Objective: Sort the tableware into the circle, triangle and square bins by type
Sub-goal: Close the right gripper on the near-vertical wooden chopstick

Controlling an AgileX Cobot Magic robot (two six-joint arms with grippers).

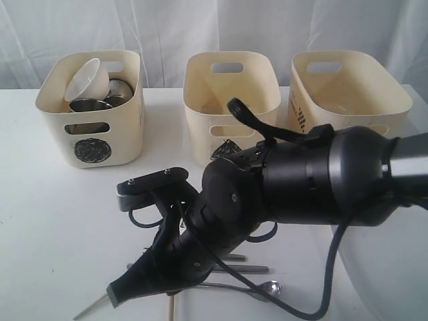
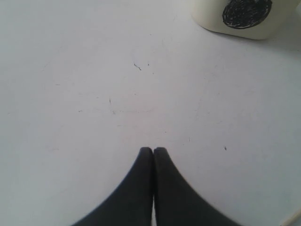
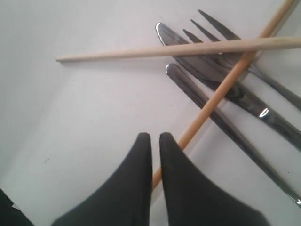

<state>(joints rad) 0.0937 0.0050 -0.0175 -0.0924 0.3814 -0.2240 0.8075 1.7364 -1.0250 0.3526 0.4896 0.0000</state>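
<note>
The right claw is the nearer one. It hangs low over the cutlery, all but clenched, with only a slit between its tips, grasping nothing. The near end of the darker chopstick lies just beside its tip, long axis running obliquely away ahead, over the steel handles. The paler chopstick lies crosswise farther ahead, atop the fork. Both are slim, round, bare wood. The left claw hangs clenched above the surface.
</note>
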